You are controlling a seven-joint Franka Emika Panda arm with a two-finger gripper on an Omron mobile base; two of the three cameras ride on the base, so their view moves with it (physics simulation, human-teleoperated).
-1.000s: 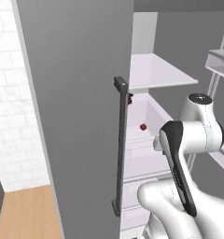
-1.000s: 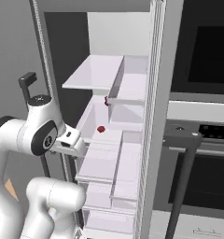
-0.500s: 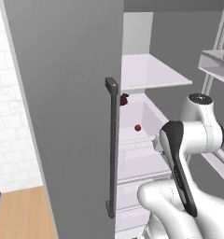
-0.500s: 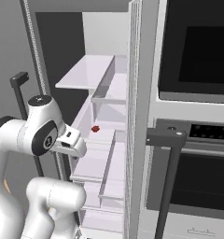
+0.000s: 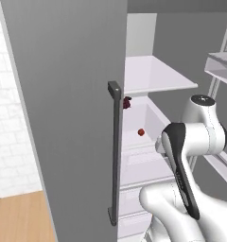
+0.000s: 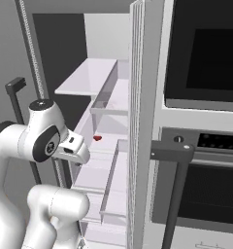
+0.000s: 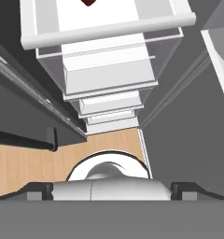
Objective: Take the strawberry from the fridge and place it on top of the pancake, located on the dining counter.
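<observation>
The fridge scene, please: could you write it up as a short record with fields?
fridge: open; grey door with a dark bar handle
strawberry: small red fruit on a white shelf inside, also at the top edge of the hand view
other item: darker maroon lump farther back, below the upper shelf
gripper: open, holding nothing, pointing down past the stacked clear drawers
beside fridge: oven on the right
task stage: strawberry not yet picked up
</observation>
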